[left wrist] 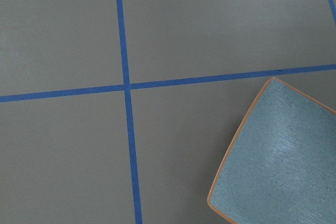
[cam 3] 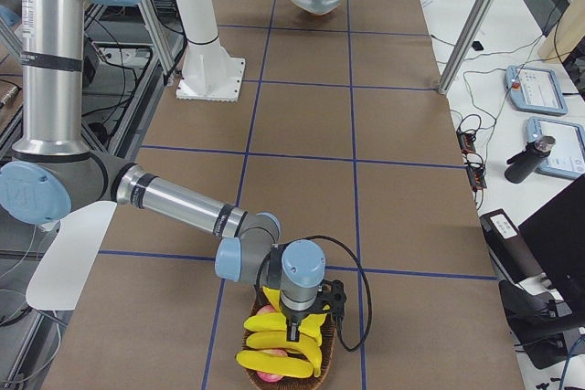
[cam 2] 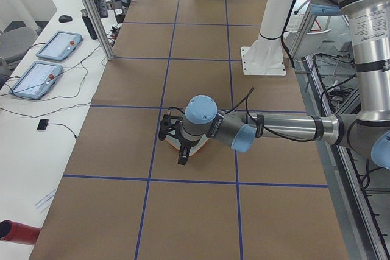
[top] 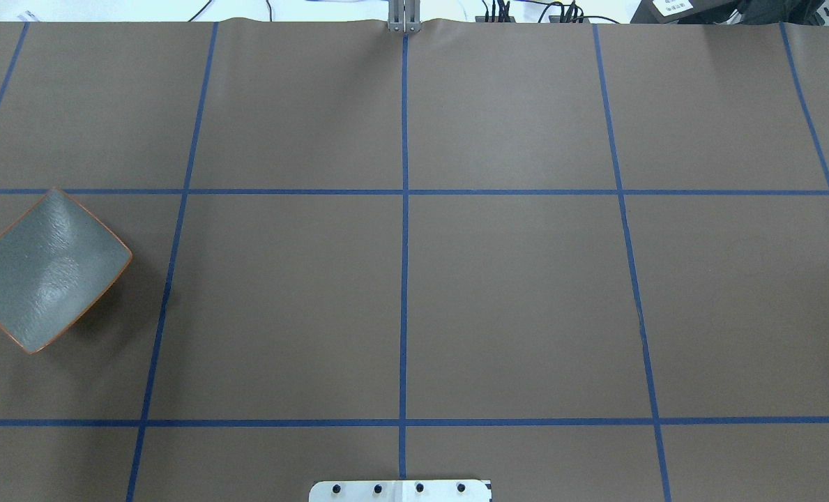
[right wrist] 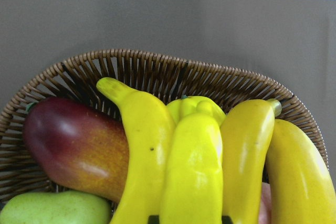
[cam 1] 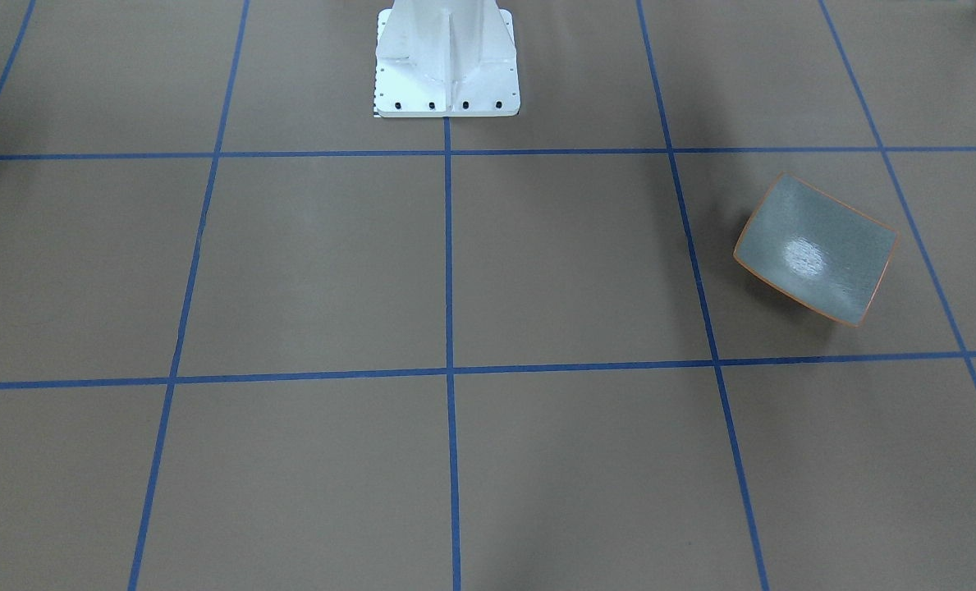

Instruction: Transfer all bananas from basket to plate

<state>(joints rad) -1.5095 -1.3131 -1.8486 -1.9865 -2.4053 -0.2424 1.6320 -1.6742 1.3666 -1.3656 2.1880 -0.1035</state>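
Overhead exterior view: a brown table [top: 512,293] marked into squares by blue tape lines [top: 404,244] is shown, with a white desk [cam 2: 36,120] bearing tablets alongside. The left gripper [cam 2: 173,141] is held just over the plate [top: 44,272], and the right gripper [cam 3: 292,331] over the bananas [right wrist: 194,166]; the left is fully open, but how far the right is spread cannot be told. The glossy yellow bananas are piled in a wicker basket [right wrist: 157,72] beside a red-orange fruit [right wrist: 73,145]. The grey-green, orange-rimmed plate lies at the table's left end.
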